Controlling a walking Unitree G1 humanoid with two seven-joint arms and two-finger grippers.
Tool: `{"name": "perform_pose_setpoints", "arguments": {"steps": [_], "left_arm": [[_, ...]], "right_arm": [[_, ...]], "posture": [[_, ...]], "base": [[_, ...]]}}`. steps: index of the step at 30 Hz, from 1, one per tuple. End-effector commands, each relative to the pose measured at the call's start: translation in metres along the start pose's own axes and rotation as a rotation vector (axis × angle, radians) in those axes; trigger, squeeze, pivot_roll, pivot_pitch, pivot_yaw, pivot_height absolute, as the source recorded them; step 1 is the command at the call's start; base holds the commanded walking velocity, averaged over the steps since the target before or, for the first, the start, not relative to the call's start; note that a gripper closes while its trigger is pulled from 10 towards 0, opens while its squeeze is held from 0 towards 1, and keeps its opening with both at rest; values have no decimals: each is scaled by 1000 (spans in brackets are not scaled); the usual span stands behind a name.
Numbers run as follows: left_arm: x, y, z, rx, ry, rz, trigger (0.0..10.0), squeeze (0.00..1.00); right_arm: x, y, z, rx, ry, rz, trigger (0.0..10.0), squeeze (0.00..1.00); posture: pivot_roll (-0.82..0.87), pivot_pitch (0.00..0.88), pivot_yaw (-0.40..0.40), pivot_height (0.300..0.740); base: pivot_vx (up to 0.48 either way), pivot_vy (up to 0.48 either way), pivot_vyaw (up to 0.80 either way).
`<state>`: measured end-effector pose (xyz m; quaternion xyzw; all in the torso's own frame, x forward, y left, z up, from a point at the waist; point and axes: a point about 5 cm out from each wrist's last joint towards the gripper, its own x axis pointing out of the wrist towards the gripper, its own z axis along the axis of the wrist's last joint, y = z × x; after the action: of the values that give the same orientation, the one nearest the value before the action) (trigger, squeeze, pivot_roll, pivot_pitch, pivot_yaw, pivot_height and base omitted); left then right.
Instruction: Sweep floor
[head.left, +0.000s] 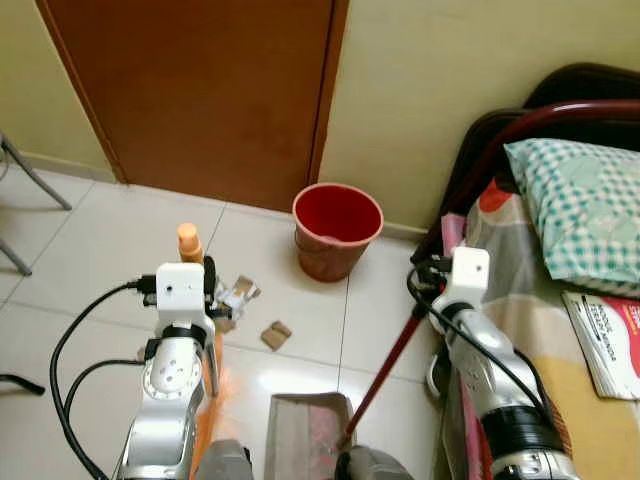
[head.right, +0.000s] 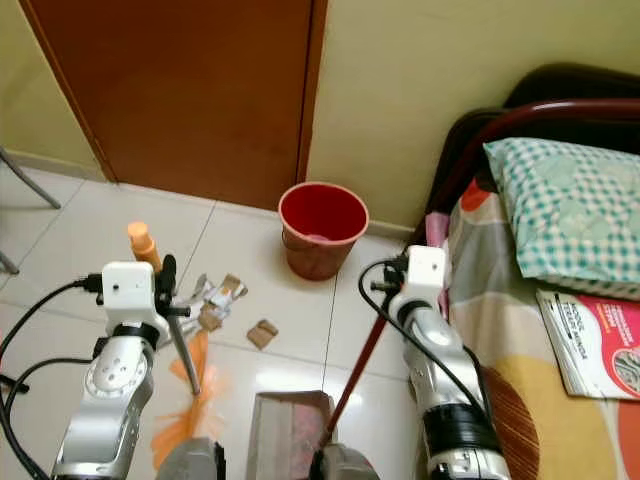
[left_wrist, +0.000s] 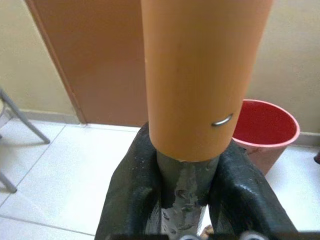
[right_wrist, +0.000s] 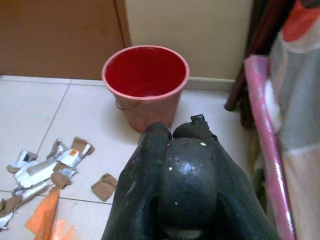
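My left gripper (left_wrist: 186, 197) is shut on the grey shaft of a broom, just below its orange handle (left_wrist: 200, 75). The handle top (head.left: 189, 241) stands upright at my left, and the orange bristles (head.right: 185, 405) rest on the tiles. My right gripper (right_wrist: 172, 137) is shut on the black top end of a dustpan's red handle (head.left: 392, 358). That handle slants down to the grey-brown dustpan (head.left: 305, 432) on the floor between my arms. Torn paper and foil scraps (head.left: 237, 293) and brown card bits (head.left: 275, 335) lie beyond the bristles.
A red bucket (head.left: 337, 228) stands by the wall ahead, next to a brown door (head.left: 200, 90). A bed with a checked pillow (head.left: 590, 205) and a magazine (head.left: 608, 342) runs along my right. Grey chair legs (head.left: 28, 180) show at the far left.
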<state>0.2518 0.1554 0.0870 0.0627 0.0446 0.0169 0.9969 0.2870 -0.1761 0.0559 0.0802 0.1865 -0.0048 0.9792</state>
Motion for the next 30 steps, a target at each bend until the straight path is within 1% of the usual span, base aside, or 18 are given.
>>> {"name": "perform_pose_setpoints", "arguments": {"steps": [1,2,3,4,5,9,13,16,18,25,26,29,30], "left_arm": [[-3,-4,-8,0,42,-22,10000,0],[-3,-4,-8,1,43,-26,10000,0],[-2,-3,-7,4,42,-28,10000,0],[-2,-3,-7,4,42,-28,10000,0],[-1,-2,-7,6,40,-27,10000,0],[0,-1,-5,7,35,-23,10000,0],[0,-2,-4,6,33,-22,10000,0],[1,-1,0,12,17,-15,10000,0],[1,2,2,18,10,-6,10000,0],[1,5,3,22,9,-1,10000,0],[1,4,4,22,8,-2,10000,0],[2,1,7,22,1,-10,10000,0],[6,-2,13,16,-14,-12,10000,0]], "right_arm": [[-7,-4,-13,1,78,-22,10000,0],[-12,-5,-14,-11,83,-22,10000,0],[-19,-9,-17,-13,100,-28,10000,0],[-19,-9,-17,-13,100,-28,10000,0],[-27,-13,-19,-12,121,-35,10000,0],[-33,-16,-23,-9,151,-34,10000,0],[-32,-14,-24,-1,158,-22,10000,0],[-26,-10,-20,15,148,-11,10000,0],[-24,-5,-18,19,145,3,10000,0],[-26,-2,-16,23,156,9,10000,0],[-27,-3,-15,27,158,6,10000,0],[-25,-5,-15,32,165,-1,10000,0],[-18,-3,-10,35,149,-7,10000,0]], "posture": [[149,72,-100,740],[148,71,-97,740],[148,70,-96,740],[148,70,-96,740],[149,71,-95,740],[147,72,-95,740],[147,72,-95,740],[174,79,-96,740],[178,81,-97,740],[180,88,-97,740],[138,102,-95,740],[116,110,-101,740],[106,117,-107,740]], "base": [[0,0,0],[0,0,0],[0,0,0],[0,0,0],[0,0,0],[0,0,0],[0,0,0],[0,0,0],[0,0,0],[0,0,0],[0,0,0],[0,0,0],[0,0,0]]}}
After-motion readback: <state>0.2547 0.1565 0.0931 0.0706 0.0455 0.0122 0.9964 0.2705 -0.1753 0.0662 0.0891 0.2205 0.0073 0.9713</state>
